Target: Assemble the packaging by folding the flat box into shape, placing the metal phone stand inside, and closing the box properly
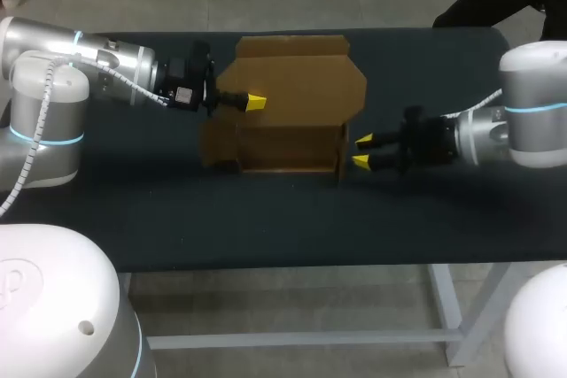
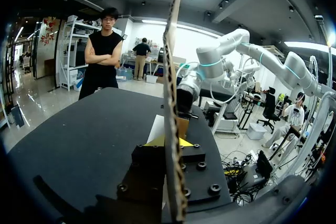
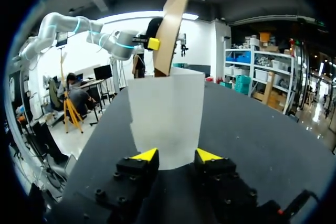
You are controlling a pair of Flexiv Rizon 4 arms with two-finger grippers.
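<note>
My left end effector (image 1: 254, 102), left of centre in the frame, is clamped on the raised lid flap of the cardboard box (image 1: 292, 117), which stands open mid-worktop (image 1: 133, 219). Just right of the box, my right end effector (image 1: 361, 150) hovers with fingers parted, holding nothing.

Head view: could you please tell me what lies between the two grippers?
In the head view, the half-folded cardboard box sits between them: left gripper at its raised flap, right gripper just off its side wall.

Brown cardboard box (image 1: 292, 86) blocks centre; left gripper (image 1: 254, 102) at its 9 o'clock, right gripper (image 1: 361, 150) at 4. Dark tabletop (image 1: 266, 227) free at 6 o'clock.
</note>
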